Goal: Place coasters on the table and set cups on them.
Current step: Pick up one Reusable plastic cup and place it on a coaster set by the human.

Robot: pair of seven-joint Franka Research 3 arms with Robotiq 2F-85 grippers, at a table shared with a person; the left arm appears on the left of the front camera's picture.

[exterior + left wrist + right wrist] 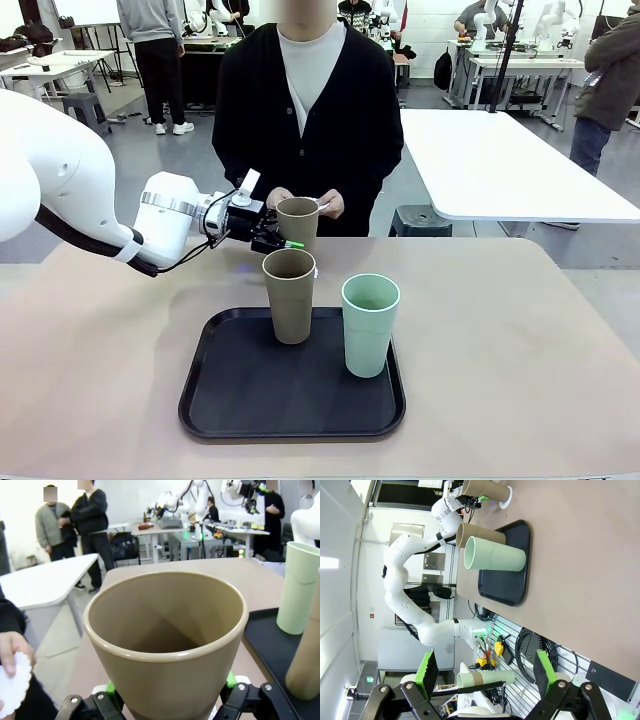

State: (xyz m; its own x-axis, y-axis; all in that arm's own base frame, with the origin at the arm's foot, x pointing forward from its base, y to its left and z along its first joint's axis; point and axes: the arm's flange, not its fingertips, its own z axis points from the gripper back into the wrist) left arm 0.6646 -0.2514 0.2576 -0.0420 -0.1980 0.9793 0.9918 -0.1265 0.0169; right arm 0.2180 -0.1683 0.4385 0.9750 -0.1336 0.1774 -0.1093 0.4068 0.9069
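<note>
Writing: the cups' walls are plain matte. A small red mark on the far wall (371, 614) is too small to read.
Left gripper (288, 238): clamped on the held tan cup (298, 220), which stands upright. One green pad (113, 688) presses each side of the lower wall in the left wrist view, and the cup's open mouth faces that camera.
Held tan cup, place: over the table (520, 330), beyond the far edge of the black tray (215, 400), just in front of the person.
Coaster on the table (506, 497): its scalloped edge shows at the held cup's base in the right wrist view. Whether the cup touches it or hangs just above it cannot be told.
Coaster in hand (12, 686): white and lacy, pinched in the person's hand (12, 649), beside the held cup and apart from it.
Second tan cup (289, 296): upright on the tray's far part, near the held cup.
Mint cup (370, 325): upright on the tray, right of the second tan cup, not touching it.
Right gripper (485, 675): jaws wide apart, green pads facing, nothing between them. It is well away from the cups, with the tabletop sideways in its view.
</note>
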